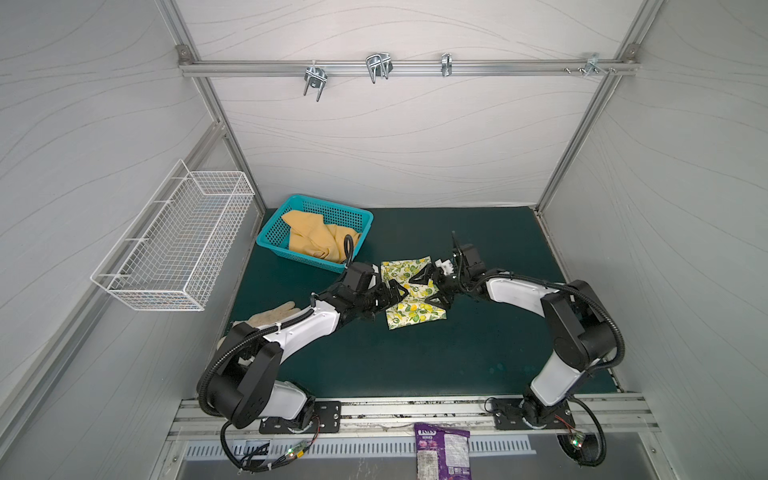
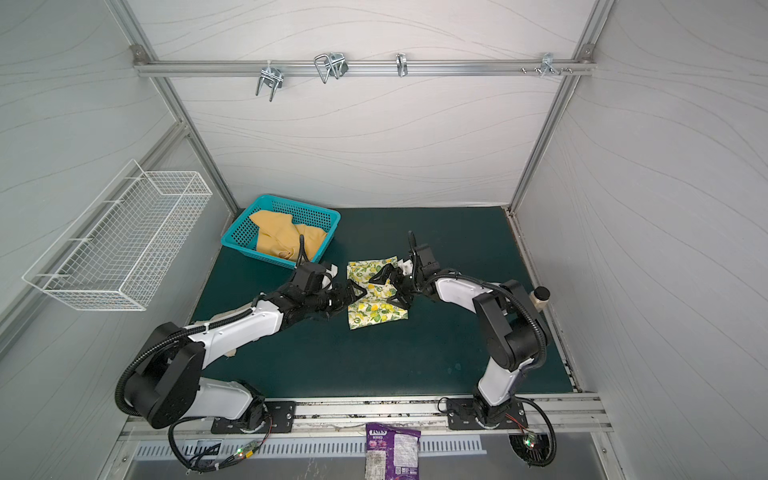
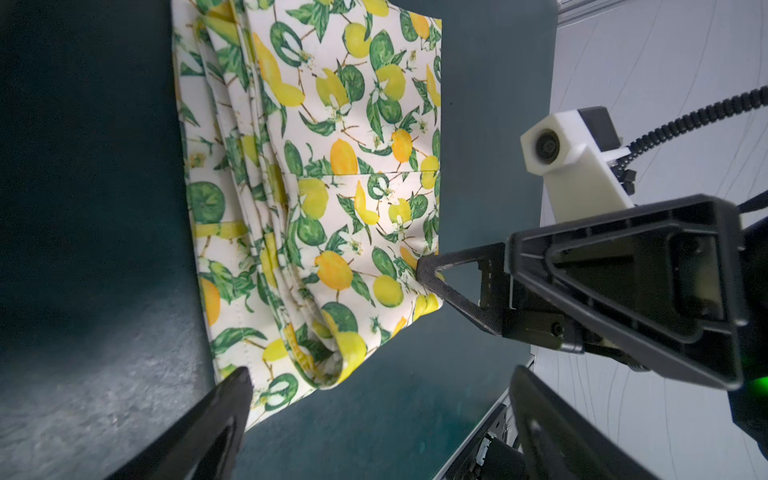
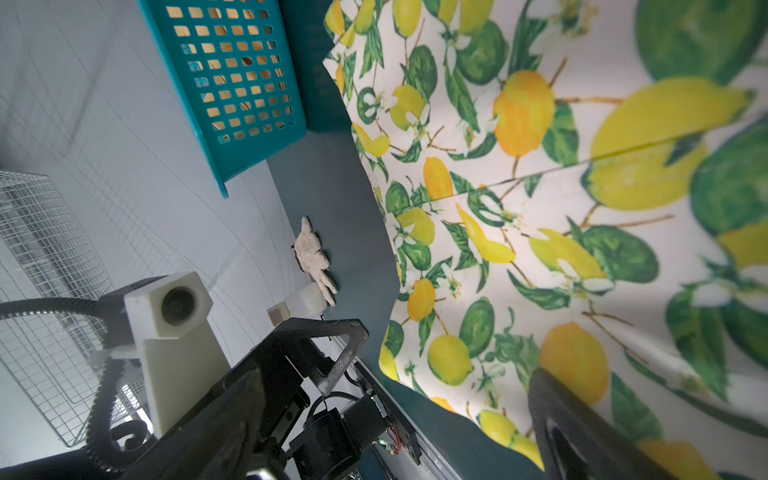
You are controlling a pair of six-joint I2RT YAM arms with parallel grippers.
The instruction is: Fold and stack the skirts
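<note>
The white lemon-print skirt (image 1: 415, 311) (image 2: 376, 311) lies loosely folded on the green mat in both top views. My left gripper (image 1: 388, 299) (image 2: 351, 300) (image 3: 380, 374) is open at its left edge, with cloth and mat between the fingers. My right gripper (image 1: 428, 291) (image 2: 389, 289) (image 4: 395, 378) is open at the skirt's right edge, one finger (image 4: 557, 407) over the cloth (image 4: 540, 208). Neither grips the skirt (image 3: 332, 187). The mustard-yellow skirt (image 1: 309, 237) (image 2: 278, 232) lies crumpled in the teal basket (image 1: 328, 205) (image 2: 291, 201) at the back left.
A beige glove-shaped rag (image 1: 272, 313) (image 4: 313, 257) lies by the left arm. A white wire basket (image 1: 178, 241) hangs on the left wall. A bottle (image 2: 540, 297) stands at the mat's right edge. A purple snack bag (image 1: 442, 449) lies in front of the mat.
</note>
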